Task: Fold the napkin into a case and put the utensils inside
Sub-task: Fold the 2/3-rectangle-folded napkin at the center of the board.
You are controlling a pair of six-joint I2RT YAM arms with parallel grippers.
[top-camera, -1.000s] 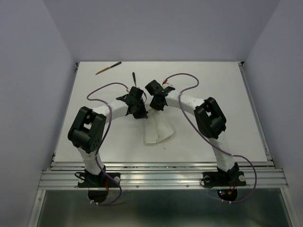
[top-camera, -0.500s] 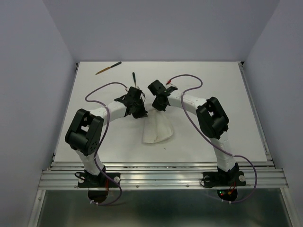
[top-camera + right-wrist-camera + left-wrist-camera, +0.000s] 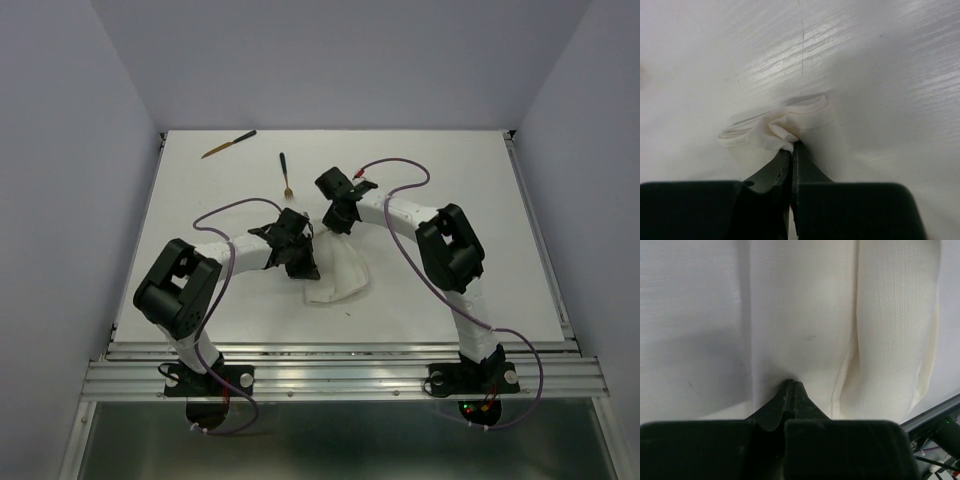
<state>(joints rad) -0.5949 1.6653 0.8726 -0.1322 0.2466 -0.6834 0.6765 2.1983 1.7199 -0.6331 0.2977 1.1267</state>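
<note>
The right end effector grips and the left one, closed, presses on the napkin (image 3: 340, 278), which lies mid-surface (image 3: 450, 200) as a loosely folded strip, long axis roughly 12-to-6 o'clock in the top view. Left end effector (image 3: 791, 386) slides its closed tips along the cloth's 9 o'clock flank, with lengthwise creases running away from its tips in the wrist view. Right end effector (image 3: 792, 147) grips the bunched 12 o'clock end, layers crumpled at its tips. My read: we're mid-fold. No finished case is visible, no open mouth that I can see, and nothing is inside. The utensils are both loose on the surface, off the cloth: the fork (image 3: 285, 174) is at about 11 o'clock from the napkin, lying near 12-to-6, dark handle at the far end. The second piece (image 3: 229, 144) is farther out, toward 10–11 o'clock by the far edge, lying diagonally. The left arm is nearer to both. The next fold turns on keeping that 12-to-6 axis straight; the bunching at the right grip risks a skewed pouch.
</note>
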